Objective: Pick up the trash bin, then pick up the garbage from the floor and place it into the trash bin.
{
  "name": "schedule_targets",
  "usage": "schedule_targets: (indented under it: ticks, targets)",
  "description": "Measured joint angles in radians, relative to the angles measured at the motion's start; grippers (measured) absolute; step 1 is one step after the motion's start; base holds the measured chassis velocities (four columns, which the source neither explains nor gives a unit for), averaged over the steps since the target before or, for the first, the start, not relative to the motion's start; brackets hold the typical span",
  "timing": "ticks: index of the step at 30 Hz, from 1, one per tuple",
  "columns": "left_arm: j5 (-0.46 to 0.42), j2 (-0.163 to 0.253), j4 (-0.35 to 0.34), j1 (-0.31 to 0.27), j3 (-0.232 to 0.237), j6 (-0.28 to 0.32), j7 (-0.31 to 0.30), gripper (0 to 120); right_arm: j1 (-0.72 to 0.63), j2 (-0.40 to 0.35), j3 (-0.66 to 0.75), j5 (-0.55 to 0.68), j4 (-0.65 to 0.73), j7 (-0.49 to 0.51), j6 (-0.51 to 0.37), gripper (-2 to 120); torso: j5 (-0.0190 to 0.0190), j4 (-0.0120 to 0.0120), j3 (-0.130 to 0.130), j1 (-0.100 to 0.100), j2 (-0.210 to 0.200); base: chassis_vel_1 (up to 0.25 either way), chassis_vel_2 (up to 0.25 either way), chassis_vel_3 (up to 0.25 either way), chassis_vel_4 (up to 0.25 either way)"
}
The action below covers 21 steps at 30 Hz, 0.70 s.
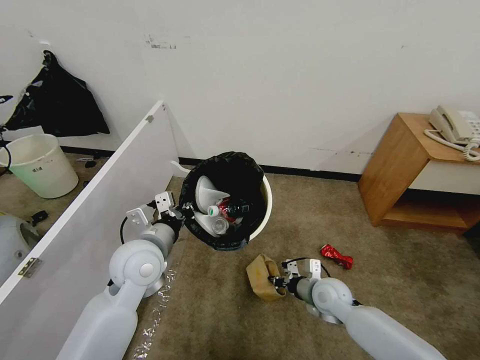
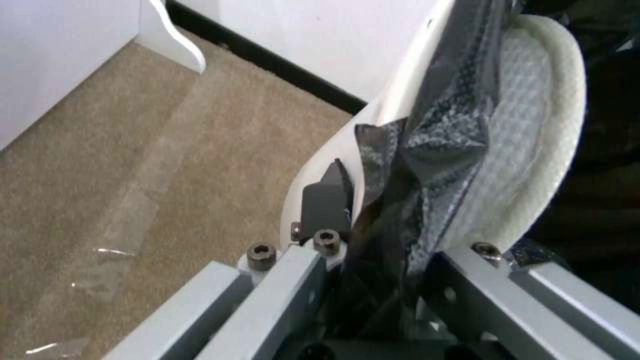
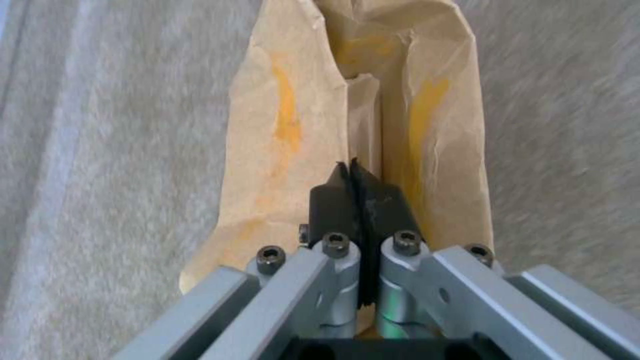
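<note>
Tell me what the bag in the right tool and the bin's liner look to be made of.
The bag pinched in the right tool looks like matte tan paper: stiff creases, yellowish stains. The liner of the trash bin, gripped at the rim by the left tool, looks like thin black plastic film: crinkly, faintly glossy folds.

Left gripper [image 2: 360, 215] on trash bin [image 2: 400, 100] rim

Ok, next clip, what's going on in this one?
A two-armed robot is clearing litter off a carpeted floor. Its left tool is clamped on the rim of the trash bin, holding it tilted; a white slipper and bottles already lie inside. The right tool is shut on the tan paper bag, low by the carpet. A crushed red wrapper lies on the floor beside it.
</note>
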Motion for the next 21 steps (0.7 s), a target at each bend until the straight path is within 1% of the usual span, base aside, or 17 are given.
schedule_targets:
  ticks: [14, 21]
  targets:
    - [-0.014, 0.005, 0.01, -0.003, 0.018, 0.004, -0.015, 1, -0.041, -0.05, 0.105, 0.003, 0.071, -0.009, 0.006, 0, 0.0, 0.0, 0.0, 0.0, 0.0, 0.0, 0.0, 0.0, 0.0]
    - [-0.028, 0.01, 0.017, -0.009, 0.033, 0.013, -0.032, 1, -0.075, -0.098, 0.196, 0.006, 0.16, -0.008, 0.007, 0, 0.0, 0.0001, 0.0, 0.0, 0.0, 0.0, 0.0, 0.0, 0.0]
